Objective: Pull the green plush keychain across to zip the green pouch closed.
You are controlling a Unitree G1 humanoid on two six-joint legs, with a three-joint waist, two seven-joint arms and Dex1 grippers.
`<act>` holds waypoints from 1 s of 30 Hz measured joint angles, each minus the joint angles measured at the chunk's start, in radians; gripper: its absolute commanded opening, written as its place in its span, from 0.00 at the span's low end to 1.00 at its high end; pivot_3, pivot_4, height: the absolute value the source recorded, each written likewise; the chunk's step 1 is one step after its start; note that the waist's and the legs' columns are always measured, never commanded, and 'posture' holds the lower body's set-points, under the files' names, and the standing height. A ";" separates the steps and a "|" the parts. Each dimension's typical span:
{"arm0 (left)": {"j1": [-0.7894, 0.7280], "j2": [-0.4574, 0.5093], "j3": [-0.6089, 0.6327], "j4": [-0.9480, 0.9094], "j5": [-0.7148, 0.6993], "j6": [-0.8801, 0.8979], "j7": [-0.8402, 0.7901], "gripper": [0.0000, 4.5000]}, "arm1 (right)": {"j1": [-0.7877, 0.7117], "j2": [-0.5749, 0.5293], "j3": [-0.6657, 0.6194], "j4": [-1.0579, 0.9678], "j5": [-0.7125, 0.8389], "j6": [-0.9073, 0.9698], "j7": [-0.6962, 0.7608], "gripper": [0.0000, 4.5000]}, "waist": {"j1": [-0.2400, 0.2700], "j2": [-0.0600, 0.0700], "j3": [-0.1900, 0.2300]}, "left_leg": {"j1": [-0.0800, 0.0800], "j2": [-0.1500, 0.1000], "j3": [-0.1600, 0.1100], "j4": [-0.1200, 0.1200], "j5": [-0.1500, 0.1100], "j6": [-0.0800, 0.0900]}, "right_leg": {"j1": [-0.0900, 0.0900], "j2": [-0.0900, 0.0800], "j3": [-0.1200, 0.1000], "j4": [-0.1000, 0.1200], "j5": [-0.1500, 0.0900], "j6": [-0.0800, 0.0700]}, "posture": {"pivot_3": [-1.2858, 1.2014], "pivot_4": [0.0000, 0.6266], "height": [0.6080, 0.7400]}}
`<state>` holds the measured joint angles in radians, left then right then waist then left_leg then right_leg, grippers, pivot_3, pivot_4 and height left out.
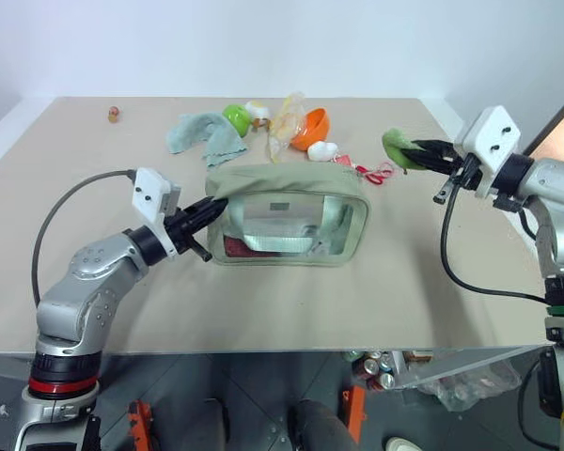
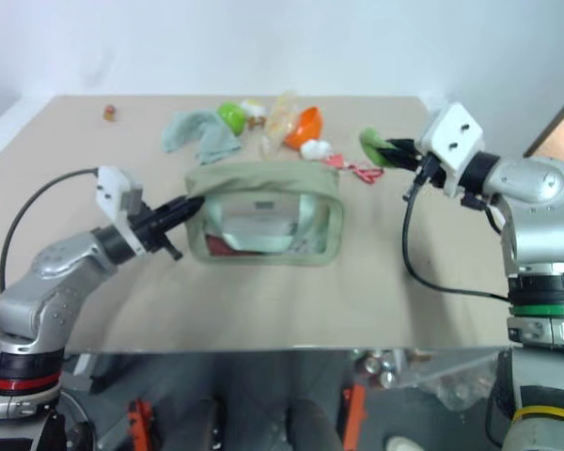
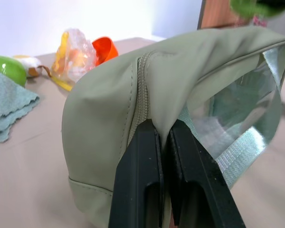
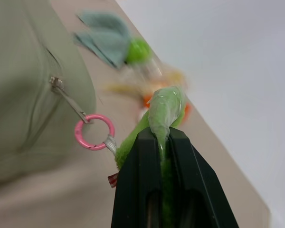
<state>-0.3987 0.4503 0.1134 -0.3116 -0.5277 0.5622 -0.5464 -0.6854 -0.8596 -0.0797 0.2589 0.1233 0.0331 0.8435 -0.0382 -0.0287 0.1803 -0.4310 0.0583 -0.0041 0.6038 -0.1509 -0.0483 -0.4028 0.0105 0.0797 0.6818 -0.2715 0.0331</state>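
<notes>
The green pouch (image 1: 287, 216) lies in the middle of the table with its clear window facing me. My left gripper (image 1: 216, 204) is shut on the fabric at the pouch's left end, right by the zipper line (image 3: 142, 95). My right gripper (image 1: 421, 150) is held off the pouch's right end, above the table. It is shut on the green plush keychain (image 4: 164, 107). A pink ring (image 4: 94, 132) joins the keychain to the zipper pull (image 4: 61, 92) at the pouch's right end.
Behind the pouch lie a teal rag (image 1: 205, 133), a glossy lime round toy (image 1: 236, 117), a crinkled clear bag (image 1: 287, 122), an orange cup-like piece (image 1: 312, 127) and a small white object (image 1: 322, 150). The table's right edge runs under my right arm.
</notes>
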 measured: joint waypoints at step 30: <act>0.014 -0.026 0.124 0.028 -0.124 0.053 0.060 0.82 | 0.278 0.314 -0.173 -0.364 0.350 0.313 -0.211 0.76 | -0.009 0.000 0.000 | 0.001 0.000 0.002 -0.001 0.003 0.000 | -0.001 0.002 0.003 0.000 0.004 0.002 | 0.52 0.24 1.00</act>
<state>-0.3848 0.4242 0.2370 -0.2835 -0.6517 0.6155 -0.4867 -0.4076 -0.5456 -0.2529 -0.1051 0.4731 0.3464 0.6329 -0.0476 -0.0289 0.1803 -0.4303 0.0586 -0.0025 0.6033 -0.1483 -0.0486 -0.4036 0.0122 0.0829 0.6817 -0.2678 0.0353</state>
